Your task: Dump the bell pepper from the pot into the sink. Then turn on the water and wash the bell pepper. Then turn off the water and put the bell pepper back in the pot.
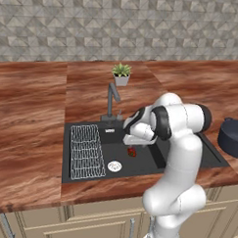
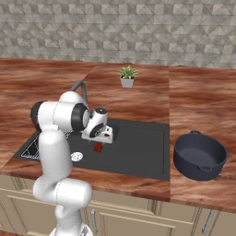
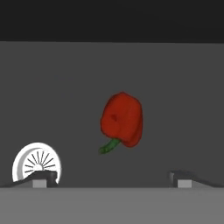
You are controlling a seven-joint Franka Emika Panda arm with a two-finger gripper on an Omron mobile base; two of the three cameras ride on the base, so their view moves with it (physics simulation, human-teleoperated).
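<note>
One pepper: bell pepper [image 3: 121, 119], red with green stem, lying on the floor of the sink [image 1: 187, 160], apart from the round drain [image 1: 114, 166].
Gripper [image 3: 110, 178]: fingers wide apart, nothing between them, hanging above the pepper.
Pot [image 2: 199, 156]: upright on the worktop [image 1: 28, 117], beside the right edge of the sink.
Rack [image 1: 85, 151]: at the left end of the sink.
Faucet [image 1: 112, 100]: at the back edge.

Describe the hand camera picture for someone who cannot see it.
A red bell pepper with a short green stem lies on the dark sink floor, straight ahead of the open gripper. The round silver drain sits beside one fingertip.
</note>
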